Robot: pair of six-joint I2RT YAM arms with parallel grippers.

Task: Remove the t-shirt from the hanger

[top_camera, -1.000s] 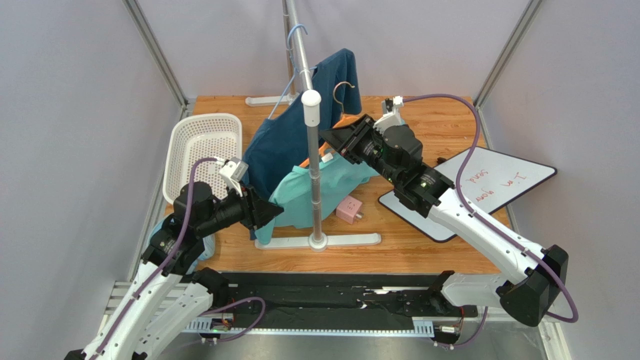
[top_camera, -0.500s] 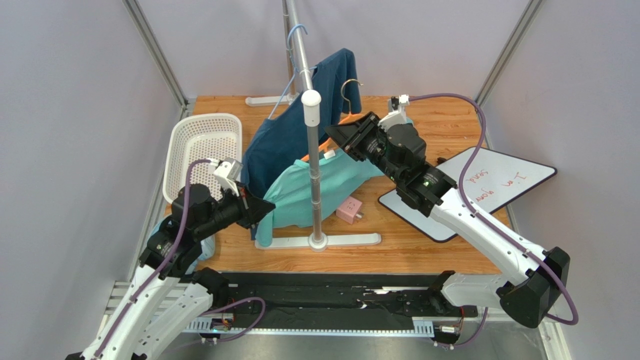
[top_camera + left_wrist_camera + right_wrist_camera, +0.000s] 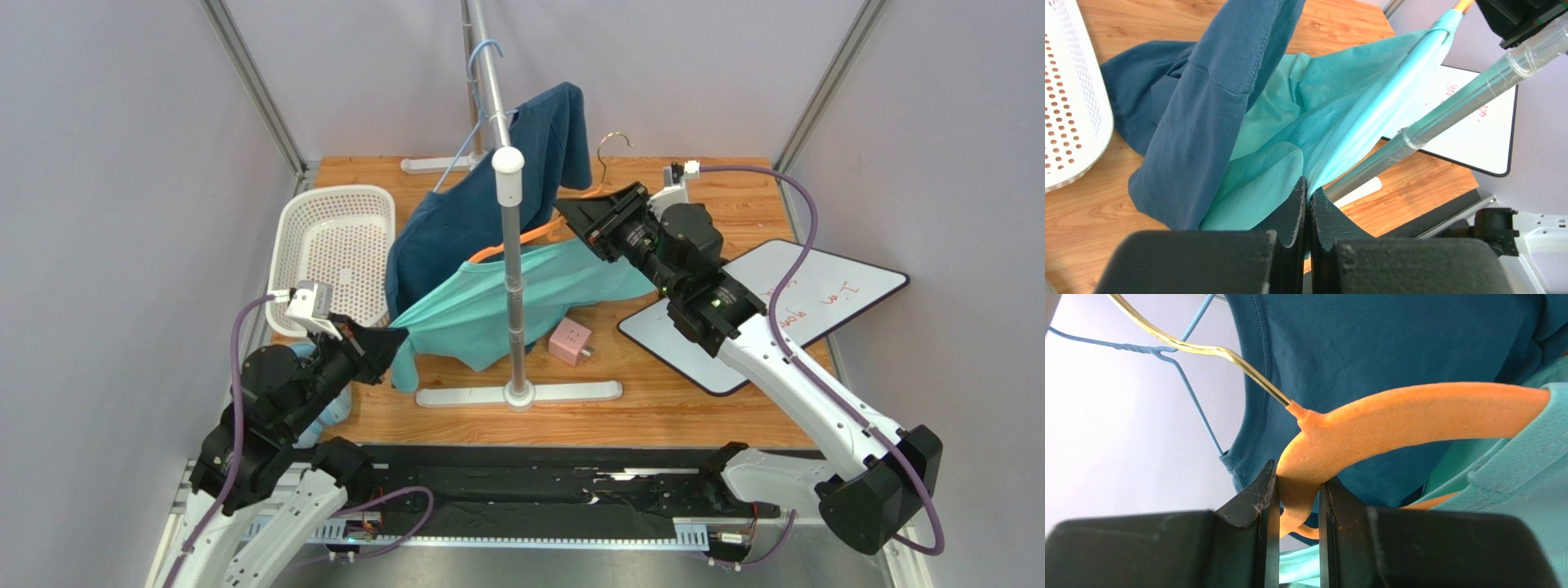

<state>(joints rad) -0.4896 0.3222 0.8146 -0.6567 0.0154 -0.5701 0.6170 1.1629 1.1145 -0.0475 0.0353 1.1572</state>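
Landmark is the rack pole [image 3: 513, 282], upright with a white cap, standing on the wood table [image 3: 736, 404].

The teal t-shirt [image 3: 491, 306] is off the table and pulled taut. From above it crosses the pole line and spans both sides of it. Its lower corner is drawn out to the pole's left and near side, its shoulder end to the pole's right and far side.

The left gripper [image 3: 1309, 196] is clenched, fingers pressed together, with the teal hem pinched between the tips, left of the pole.

The right gripper [image 3: 1298, 496] is clamped on the orange hanger [image 3: 1425, 419], jaws squeezing the foam arm just below where the gold hook [image 3: 1198, 349] comes out. This is right of the pole, up near cap height. Teal fabric sits over the hanger arm on the far side of the grip, so the shirt is partly on the hanger.

A navy shirt [image 3: 472, 214] hangs behind and left of the pole, touching the teal one. A blue wire hanger [image 3: 1186, 373] is behind the pole, further back along the rail.

The white basket [image 3: 337, 239] lies left of the pole, apart from it. A pink block [image 3: 567, 344] sits just right of the pole's foot.

A whiteboard [image 3: 797, 294] lies flat well to the right of the pole. It has two lines of red handwriting, too small and turned to read. No garment tags or brand marks are legible.
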